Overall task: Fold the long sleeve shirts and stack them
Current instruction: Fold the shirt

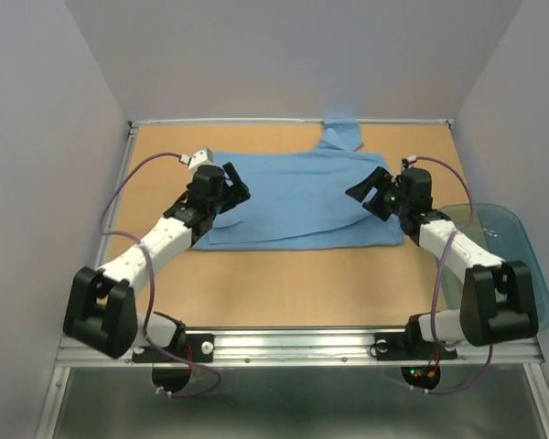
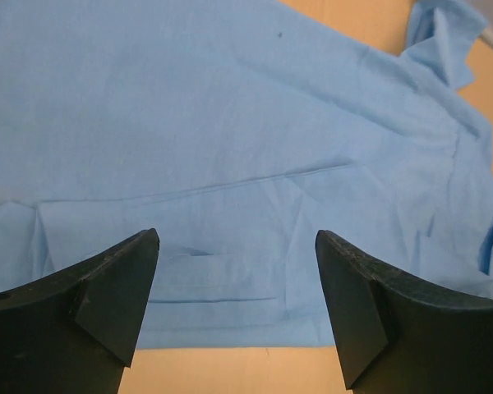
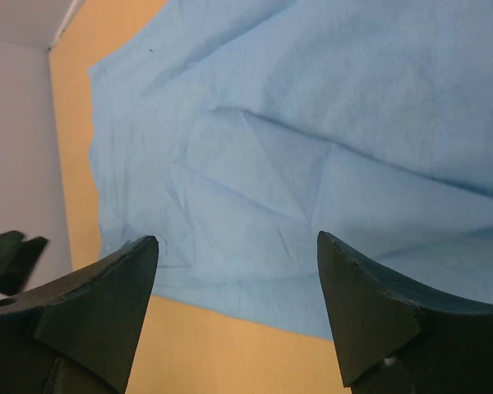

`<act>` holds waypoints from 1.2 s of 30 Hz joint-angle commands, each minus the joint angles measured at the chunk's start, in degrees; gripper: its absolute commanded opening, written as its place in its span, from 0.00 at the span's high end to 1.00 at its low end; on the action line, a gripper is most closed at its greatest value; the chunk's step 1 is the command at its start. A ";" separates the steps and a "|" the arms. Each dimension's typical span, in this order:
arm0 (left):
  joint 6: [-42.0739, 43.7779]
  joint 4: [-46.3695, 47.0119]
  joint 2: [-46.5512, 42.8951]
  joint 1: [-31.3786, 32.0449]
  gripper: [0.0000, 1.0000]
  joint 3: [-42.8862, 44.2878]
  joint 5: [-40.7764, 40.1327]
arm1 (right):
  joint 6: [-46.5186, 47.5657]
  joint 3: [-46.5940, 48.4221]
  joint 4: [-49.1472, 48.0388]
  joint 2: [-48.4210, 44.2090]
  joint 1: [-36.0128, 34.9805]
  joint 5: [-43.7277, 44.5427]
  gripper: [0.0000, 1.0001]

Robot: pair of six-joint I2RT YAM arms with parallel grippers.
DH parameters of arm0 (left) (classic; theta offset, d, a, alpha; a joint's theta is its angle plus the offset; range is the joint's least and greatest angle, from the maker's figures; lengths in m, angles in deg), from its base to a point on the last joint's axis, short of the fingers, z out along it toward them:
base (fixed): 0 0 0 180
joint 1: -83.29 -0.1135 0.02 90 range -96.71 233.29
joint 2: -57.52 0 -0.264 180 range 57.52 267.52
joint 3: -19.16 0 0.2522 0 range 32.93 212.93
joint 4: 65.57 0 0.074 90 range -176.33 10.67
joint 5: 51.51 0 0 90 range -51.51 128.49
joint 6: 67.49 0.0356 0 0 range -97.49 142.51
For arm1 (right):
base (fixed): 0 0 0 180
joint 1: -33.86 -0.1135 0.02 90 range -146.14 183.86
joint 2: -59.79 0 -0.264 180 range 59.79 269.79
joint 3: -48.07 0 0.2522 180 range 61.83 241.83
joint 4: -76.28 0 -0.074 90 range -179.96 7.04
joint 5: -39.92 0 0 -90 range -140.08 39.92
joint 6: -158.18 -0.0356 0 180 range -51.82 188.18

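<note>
Presently, the light blue shirt (image 1: 302, 197) lay flat, partly folded, on the far half of the table (image 1: 256, 283). The left gripper (image 2: 237, 240) and right gripper (image 3: 238, 242) each hung over its edge, jaws apart, grasping nothing. A teal tub (image 1: 508, 238) sat at right.

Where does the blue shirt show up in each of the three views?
Top external: shirt lies spread flat in the middle of the table's far half.
Left wrist: shirt fills most of the frame.
Right wrist: shirt covers the upper right and centre.
Shared landmark: tan table bordering the shirt's edge, at the bottom of both wrist views.
</note>
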 commanded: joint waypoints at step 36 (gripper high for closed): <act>-18.38 1.50 -7.88 -23.41 0.16 -24.77 4.97 | -11.33 -17.54 -33.92 16.28 1.41 3.54 0.20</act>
